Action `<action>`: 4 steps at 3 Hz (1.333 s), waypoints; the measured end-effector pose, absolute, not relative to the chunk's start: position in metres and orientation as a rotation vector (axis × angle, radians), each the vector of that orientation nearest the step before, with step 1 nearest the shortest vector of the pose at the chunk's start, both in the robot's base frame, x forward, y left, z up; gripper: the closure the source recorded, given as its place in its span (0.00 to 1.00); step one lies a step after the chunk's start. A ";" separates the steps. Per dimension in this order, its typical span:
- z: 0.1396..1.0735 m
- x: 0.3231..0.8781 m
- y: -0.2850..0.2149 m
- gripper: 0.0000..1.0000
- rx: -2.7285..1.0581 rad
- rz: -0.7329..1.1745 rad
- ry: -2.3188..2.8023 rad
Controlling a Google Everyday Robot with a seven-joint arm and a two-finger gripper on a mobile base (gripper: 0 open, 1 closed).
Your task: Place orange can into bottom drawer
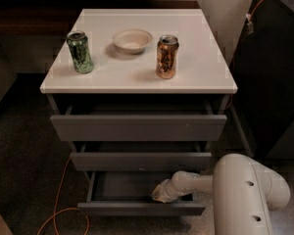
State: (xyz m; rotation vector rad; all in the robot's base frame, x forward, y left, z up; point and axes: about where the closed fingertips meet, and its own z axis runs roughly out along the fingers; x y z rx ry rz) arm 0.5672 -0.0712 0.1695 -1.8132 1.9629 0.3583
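Note:
The orange can [167, 56] stands upright on the white cabinet top [206, 67], right of centre. Below the two wider drawers, the bottom drawer [137, 207] is pulled out, showing its dark grey inside. My gripper [159, 194] reaches into that drawer from the right, low at its right side, at the end of my white arm [240, 190]. The can is far above the gripper, and the two do not touch.
A green can [80, 51] stands at the left of the top and a cream bowl [132, 40] at the back middle. The top drawer [137, 127] and middle drawer [137, 161] stick out slightly. An orange cable [59, 199] lies on the floor at the left.

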 end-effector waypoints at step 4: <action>0.167 0.516 -0.050 1.00 -1.814 0.436 1.974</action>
